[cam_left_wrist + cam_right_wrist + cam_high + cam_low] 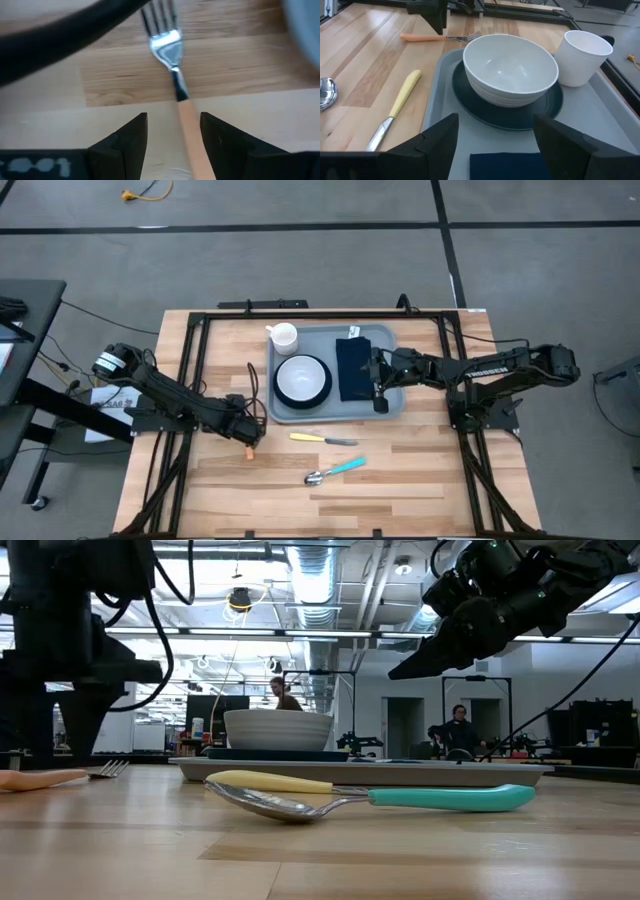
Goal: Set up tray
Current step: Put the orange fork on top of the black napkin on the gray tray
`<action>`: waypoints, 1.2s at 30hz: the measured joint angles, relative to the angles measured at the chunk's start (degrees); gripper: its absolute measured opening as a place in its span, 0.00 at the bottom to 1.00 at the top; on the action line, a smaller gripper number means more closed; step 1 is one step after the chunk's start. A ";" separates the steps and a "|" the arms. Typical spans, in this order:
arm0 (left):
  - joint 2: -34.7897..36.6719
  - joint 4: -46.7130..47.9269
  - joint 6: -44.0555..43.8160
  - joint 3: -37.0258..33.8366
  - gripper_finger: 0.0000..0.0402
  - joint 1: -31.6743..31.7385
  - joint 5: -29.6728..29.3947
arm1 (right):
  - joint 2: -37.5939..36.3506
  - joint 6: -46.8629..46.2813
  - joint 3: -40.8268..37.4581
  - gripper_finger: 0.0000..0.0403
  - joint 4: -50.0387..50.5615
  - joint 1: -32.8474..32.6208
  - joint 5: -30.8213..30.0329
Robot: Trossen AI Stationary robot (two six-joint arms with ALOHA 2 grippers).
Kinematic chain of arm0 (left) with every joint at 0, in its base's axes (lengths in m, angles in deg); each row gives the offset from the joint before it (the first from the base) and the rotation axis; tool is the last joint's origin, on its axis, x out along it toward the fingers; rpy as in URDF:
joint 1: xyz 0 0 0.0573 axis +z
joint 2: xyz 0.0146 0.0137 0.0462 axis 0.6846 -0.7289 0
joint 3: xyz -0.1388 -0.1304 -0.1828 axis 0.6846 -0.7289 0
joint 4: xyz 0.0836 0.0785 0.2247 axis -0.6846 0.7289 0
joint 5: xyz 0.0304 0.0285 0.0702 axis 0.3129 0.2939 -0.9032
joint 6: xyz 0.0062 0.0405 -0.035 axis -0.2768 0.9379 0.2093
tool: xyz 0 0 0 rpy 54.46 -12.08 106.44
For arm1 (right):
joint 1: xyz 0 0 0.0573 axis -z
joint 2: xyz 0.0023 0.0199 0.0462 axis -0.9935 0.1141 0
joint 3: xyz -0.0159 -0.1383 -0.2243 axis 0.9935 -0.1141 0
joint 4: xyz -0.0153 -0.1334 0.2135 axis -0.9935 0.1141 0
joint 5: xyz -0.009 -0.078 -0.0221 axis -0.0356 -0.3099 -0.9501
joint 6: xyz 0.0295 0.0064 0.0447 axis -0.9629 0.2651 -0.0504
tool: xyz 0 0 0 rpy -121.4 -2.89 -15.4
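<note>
The grey-blue tray lies on the table's far middle. It carries a white bowl on a dark teal plate, a white cup at its far left corner and a navy napkin. My right gripper hovers open above the napkin and the tray's right part. My left gripper is open left of the tray. Its fingers stand on either side of an orange-handled fork that lies flat on the wood.
A yellow-handled knife lies just near of the tray. A teal-handled spoon lies nearer still, bowl end to the left. The black table frame runs along the edges. Bare wood spreads over the near half of the table.
</note>
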 joint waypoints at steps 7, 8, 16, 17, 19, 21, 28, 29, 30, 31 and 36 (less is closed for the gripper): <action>0.00 -3.75 0.04 -0.02 0.42 0.07 -1.54 | 0.00 0.00 0.00 0.62 -0.01 -0.02 0.00; 0.00 -3.73 0.04 -0.02 0.42 0.09 -1.52 | 0.00 0.00 0.00 0.62 0.00 -0.01 0.00; 0.00 -3.42 0.40 -0.02 0.42 0.51 -1.63 | 0.00 0.00 0.00 0.62 -0.02 -0.01 0.00; 0.00 -3.40 0.93 -0.02 0.42 0.71 -1.66 | 0.00 0.00 0.00 0.62 -0.02 -0.01 0.00; 0.00 -3.38 1.92 -0.02 0.42 1.26 -1.71 | 0.00 0.00 0.00 0.62 -0.02 0.00 0.00; -0.02 -3.38 2.04 -0.02 0.42 1.80 -1.81 | 0.00 -0.01 0.00 0.62 0.00 -0.02 0.00; -0.04 -3.30 3.65 -0.04 0.42 2.97 -1.79 | 0.00 0.00 0.00 0.62 0.03 -0.02 0.00; -0.04 -3.30 3.80 -0.04 0.42 2.97 -1.77 | 0.00 0.00 0.00 0.62 0.06 -0.02 0.00; -0.04 -3.26 3.84 -0.04 0.42 2.97 -1.74 | 0.00 0.00 0.00 0.62 0.17 -0.02 0.00; -0.04 -3.27 3.87 -0.04 0.42 2.97 -1.49 | 0.00 0.00 0.00 0.62 0.35 -0.02 0.00; -0.04 -7.04 3.47 -2.30 0.42 2.97 -0.30 | 0.00 0.00 0.00 0.62 0.49 -0.02 0.00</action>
